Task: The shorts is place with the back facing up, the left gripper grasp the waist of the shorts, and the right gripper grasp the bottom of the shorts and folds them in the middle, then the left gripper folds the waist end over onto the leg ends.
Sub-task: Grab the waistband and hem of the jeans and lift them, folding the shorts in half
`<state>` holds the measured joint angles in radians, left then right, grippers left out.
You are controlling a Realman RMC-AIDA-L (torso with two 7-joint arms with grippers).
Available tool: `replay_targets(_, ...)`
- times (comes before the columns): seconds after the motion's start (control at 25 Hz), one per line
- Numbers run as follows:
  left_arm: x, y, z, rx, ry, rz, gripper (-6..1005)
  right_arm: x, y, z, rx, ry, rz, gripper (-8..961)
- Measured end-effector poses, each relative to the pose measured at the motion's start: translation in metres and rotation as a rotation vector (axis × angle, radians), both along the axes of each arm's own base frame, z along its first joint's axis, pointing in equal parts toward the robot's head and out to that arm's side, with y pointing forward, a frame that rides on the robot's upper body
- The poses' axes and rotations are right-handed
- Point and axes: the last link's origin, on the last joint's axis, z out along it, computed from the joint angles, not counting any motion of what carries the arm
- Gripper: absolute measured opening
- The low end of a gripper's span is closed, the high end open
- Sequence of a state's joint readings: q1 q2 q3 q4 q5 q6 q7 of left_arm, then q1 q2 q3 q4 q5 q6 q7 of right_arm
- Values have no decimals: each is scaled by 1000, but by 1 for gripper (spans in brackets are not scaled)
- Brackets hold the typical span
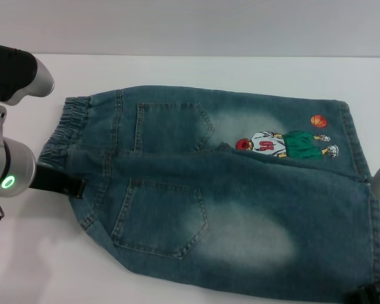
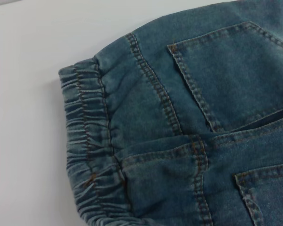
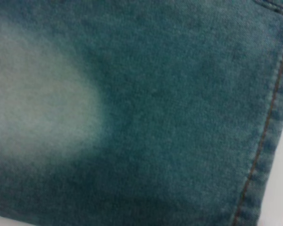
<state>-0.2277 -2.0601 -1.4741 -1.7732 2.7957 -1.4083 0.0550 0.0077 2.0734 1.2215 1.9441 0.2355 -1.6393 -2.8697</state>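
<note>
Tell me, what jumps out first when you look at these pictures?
The big blue denim shorts fill most of the white table, back up, with two patch pockets. A little cartoon basketball player with an orange ball sits on the far leg, near the hem on the robot's right. The left pincer reaches the ruffled waistband, its wrist ring glowing green.

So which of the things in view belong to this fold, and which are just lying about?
In the job:
- shorts
- waist of the shorts
- leg ends
- left end effector, at the waist
- right end effector, at the hem

Just there:
- white table; nothing else.
</note>
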Motion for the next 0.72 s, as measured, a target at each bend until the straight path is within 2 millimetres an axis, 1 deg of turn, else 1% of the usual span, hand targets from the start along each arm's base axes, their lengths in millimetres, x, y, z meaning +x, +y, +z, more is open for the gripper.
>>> replay_targets(0.4, 1, 0, 0, -3, 1, -4, 2, 0, 1, -3, 6, 18, 1, 743)
replay_targets(0.72, 1, 1, 0, -5, 2, -8, 2, -1, 2, -2, 18, 22, 3, 744)
